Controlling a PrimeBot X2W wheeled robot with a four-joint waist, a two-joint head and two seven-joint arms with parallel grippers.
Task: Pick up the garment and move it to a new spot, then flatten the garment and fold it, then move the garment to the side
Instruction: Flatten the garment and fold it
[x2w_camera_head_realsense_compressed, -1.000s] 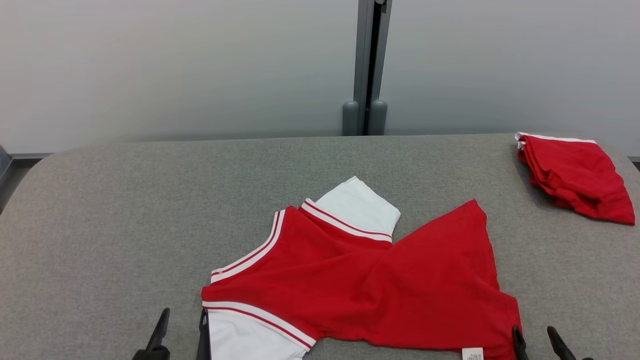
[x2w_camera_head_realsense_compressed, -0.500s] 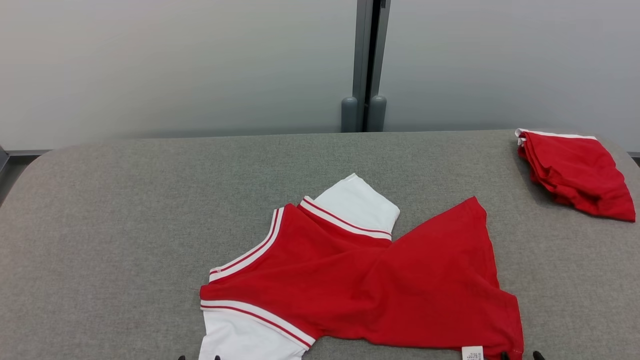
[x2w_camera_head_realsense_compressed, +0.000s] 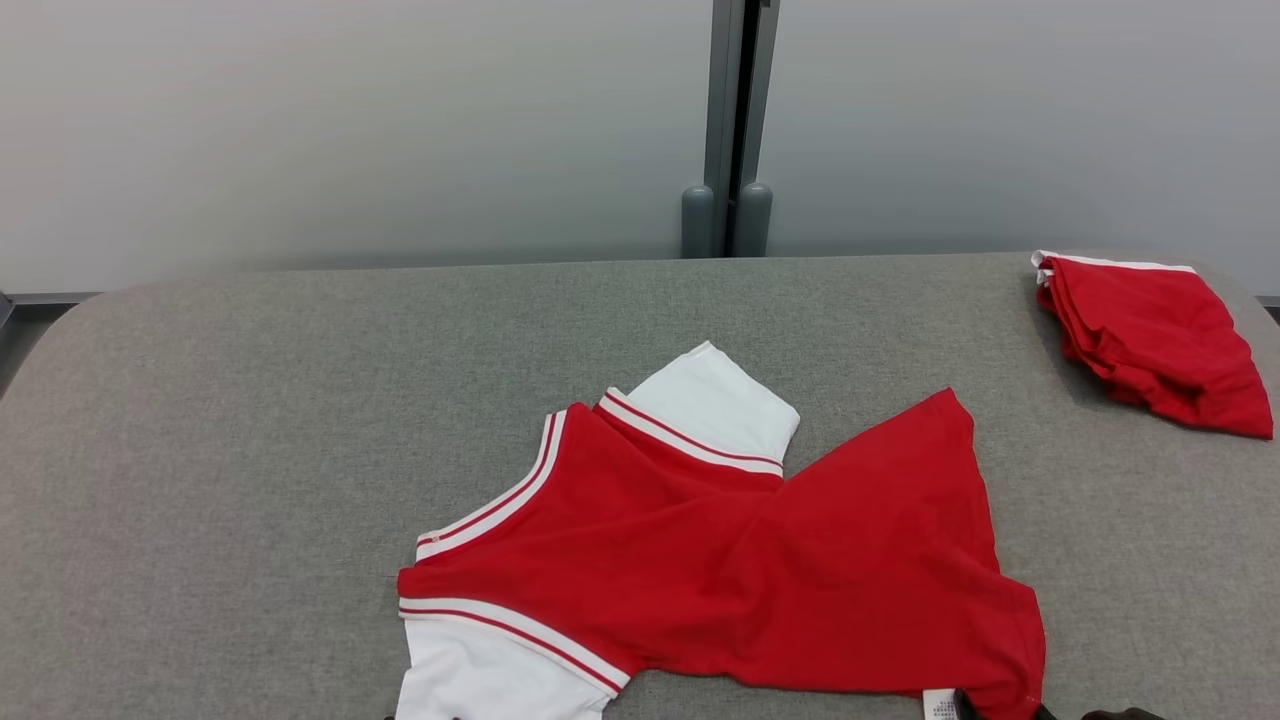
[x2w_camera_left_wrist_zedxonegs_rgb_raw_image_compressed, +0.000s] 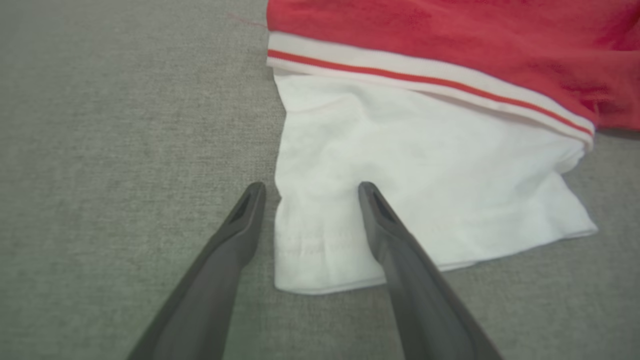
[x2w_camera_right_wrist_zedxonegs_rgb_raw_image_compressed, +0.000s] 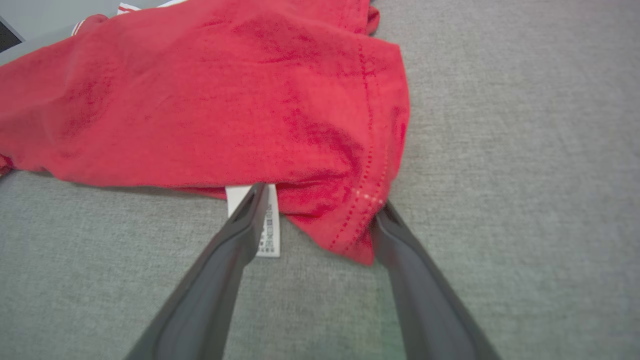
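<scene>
Left jaws spread astride white sleeve (x2w_camera_left_wrist_zedxonegs_rgb_raw_image_compressed: 425, 165) edge; right jaws spread astride red hem corner (x2w_camera_right_wrist_zedxonegs_rgb_raw_image_compressed: 350, 225); nothing pinched. Garment (x2w_camera_head_realsense_compressed: 720, 560) at bench (x2w_camera_head_realsense_compressed: 250, 450) front edge, twisted, unfolded. Flattening, folding, side move left; relocation possibly done.

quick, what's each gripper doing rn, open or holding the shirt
Left gripper: open, holding nothing, fingers astride the white sleeve edge.
Right gripper: open, holding nothing, fingers astride the red hem corner.
</scene>
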